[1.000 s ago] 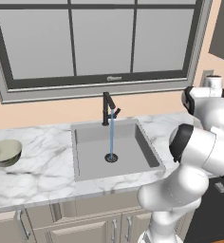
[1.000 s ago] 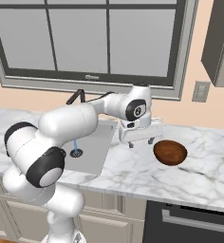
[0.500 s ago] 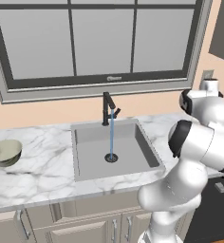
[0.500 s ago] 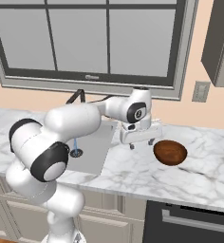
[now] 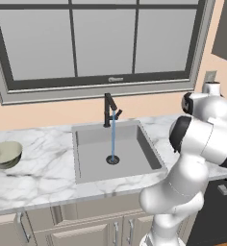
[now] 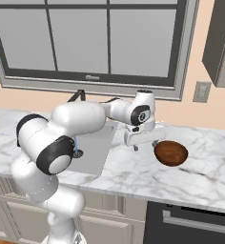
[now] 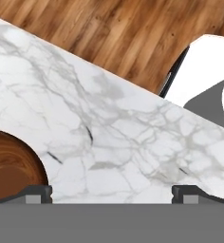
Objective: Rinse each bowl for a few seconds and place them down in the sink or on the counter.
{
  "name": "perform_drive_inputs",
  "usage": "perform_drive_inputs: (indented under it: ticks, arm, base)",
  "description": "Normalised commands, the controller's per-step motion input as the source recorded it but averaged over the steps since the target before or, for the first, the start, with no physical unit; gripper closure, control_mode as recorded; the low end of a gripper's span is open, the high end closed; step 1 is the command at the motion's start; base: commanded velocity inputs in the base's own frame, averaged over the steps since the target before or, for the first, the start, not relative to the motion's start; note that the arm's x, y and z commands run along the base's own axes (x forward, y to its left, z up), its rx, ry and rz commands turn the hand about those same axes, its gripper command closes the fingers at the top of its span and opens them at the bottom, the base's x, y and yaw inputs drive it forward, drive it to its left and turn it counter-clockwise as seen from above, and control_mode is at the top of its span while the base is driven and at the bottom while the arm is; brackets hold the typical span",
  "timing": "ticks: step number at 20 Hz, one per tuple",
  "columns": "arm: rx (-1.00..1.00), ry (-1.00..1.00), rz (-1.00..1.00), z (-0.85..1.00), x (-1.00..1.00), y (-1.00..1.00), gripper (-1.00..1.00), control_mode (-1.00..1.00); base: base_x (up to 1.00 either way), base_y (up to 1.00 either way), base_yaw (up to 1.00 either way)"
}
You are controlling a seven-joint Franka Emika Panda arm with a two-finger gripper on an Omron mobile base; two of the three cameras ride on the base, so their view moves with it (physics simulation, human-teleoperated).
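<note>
Your jaws [image 6: 144, 144] hang wide and empty just beside the brown bowl [image 6: 171, 153] on the worktop [image 6: 200, 178], right of the sink [image 5: 116, 153]; water runs, so rinsing can follow once you grip it.

Arm stretched fwd, claw [image 6: 144, 143] wide open, pointing down.

Big window [image 5: 103, 41], wood floor [image 7: 133, 33]

Your gripper [image 6: 145, 144] hangs wide open just above the counter [image 6: 214, 176], right beside the dark reddish-brown bowl [image 6: 171, 153]. That bowl sits upright on the marble, right of the sink [image 6: 96, 147].
</note>
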Motion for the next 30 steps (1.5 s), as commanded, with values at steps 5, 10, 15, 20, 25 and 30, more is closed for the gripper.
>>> perform_drive_inputs:
  ticks: [5,10,15,20,25,30]
  arm:
    - [0.00,0.00,0.00,-0.13,0.11,-0.12,-1.00,-1.00]
    - [0.00,0.00,0.00,-0.14,0.13,-0.09,-1.00,-1.00]
    - [0.00,0.00,0.00,-0.16,0.10,-0.11,-1.00,-1.00]
    - [0.00,0.00,0.00,-0.17,0.09,-0.08,-1.00,-1.00]
    - [0.00,0.00,0.00,-0.24,0.03,0.00,-1.00,-1.00]
    - [0.00,0.00,0.00,-0.17,0.10,-0.06,-1.00,-1.00]
  base:
    - [0.00,0.00,0.00]
    - [0.00,0.00,0.00]
    - [0.00,0.00,0.00]
    - [0.00,0.00,0.00]
    - [0.00,0.00,0.00]
    - [0.00,0.00,0.00]
